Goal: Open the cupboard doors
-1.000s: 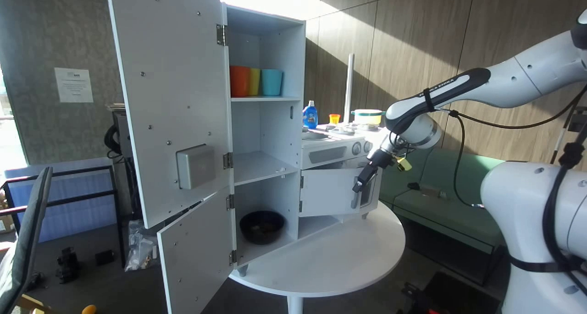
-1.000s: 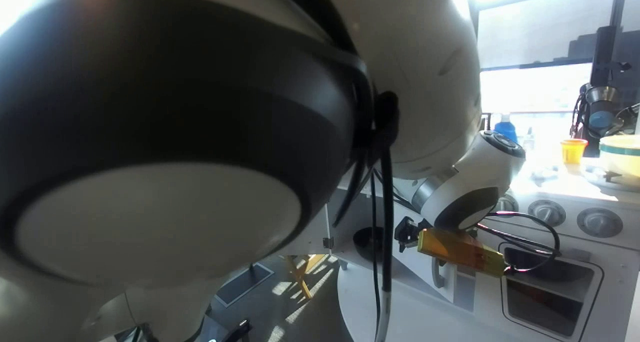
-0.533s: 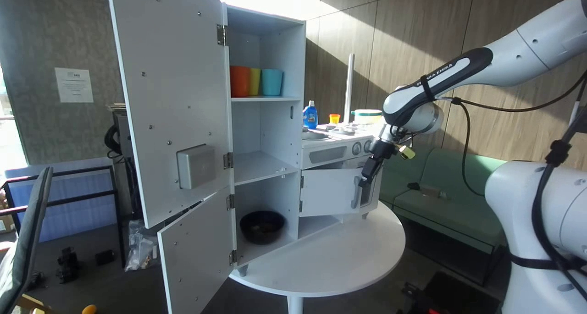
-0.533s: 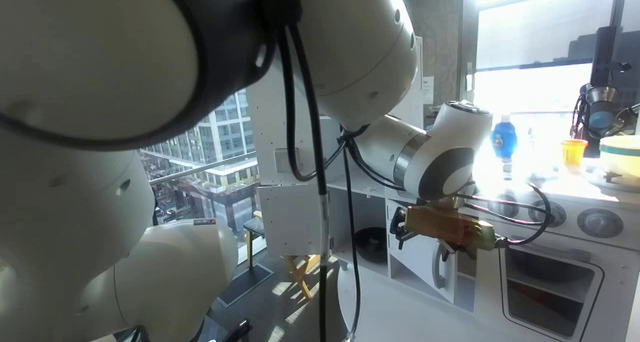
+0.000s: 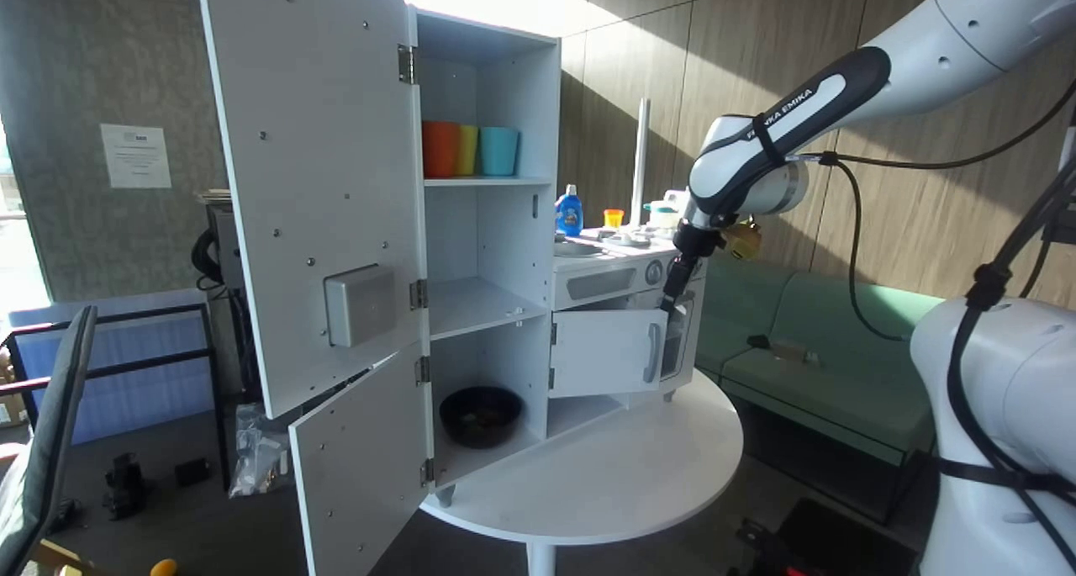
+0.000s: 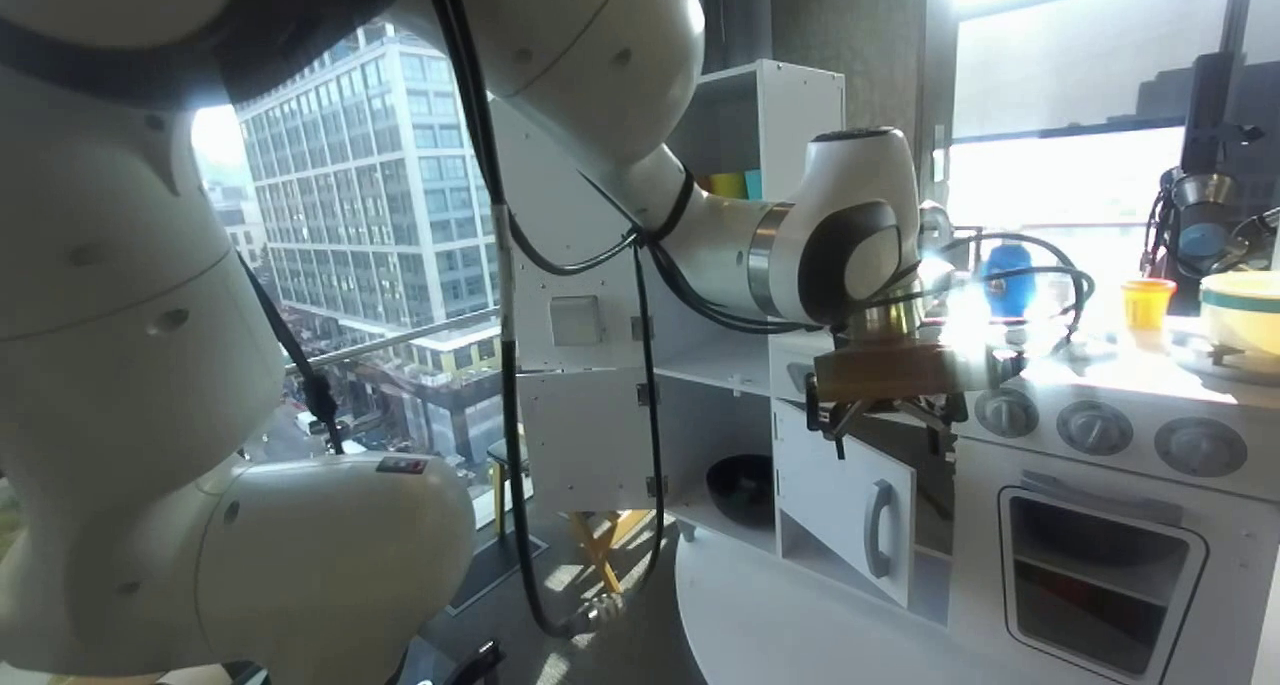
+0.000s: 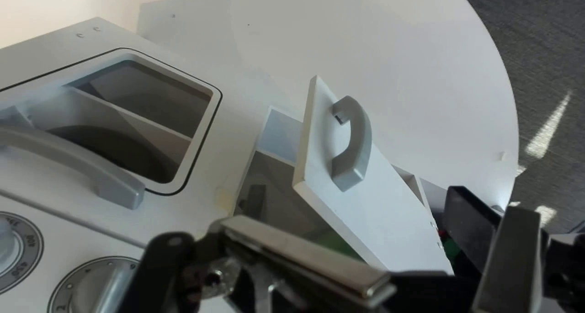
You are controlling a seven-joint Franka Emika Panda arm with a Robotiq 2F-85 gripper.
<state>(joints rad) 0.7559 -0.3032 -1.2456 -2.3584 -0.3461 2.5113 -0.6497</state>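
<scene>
A white play-kitchen cupboard (image 5: 492,223) stands on a round white table. Its tall upper door (image 5: 315,189) and lower door (image 5: 361,467) stand wide open. The small middle door (image 5: 597,353) stands part-way open, also in the wrist view (image 7: 388,208). Its grey curved handle (image 6: 878,530) is free of the fingers. My gripper (image 6: 887,440) is open and empty, above the small door near its top edge; it shows pointing down in an exterior view (image 5: 670,300). In the wrist view the fingers (image 7: 384,253) are wide apart with the door beyond them. The oven door (image 6: 1100,565) is shut.
Round table (image 5: 605,500) below. Knobs (image 6: 1095,427) sit right of the gripper. On the counter are a blue bottle (image 5: 569,212), an orange cup (image 6: 1147,303) and a pot (image 6: 1245,305). Cups (image 5: 498,151) and a black bowl (image 5: 481,416) stand inside the cupboard.
My gripper has risen from beside the handle to above the small door and turned to point more steeply down. The doors look unchanged.
</scene>
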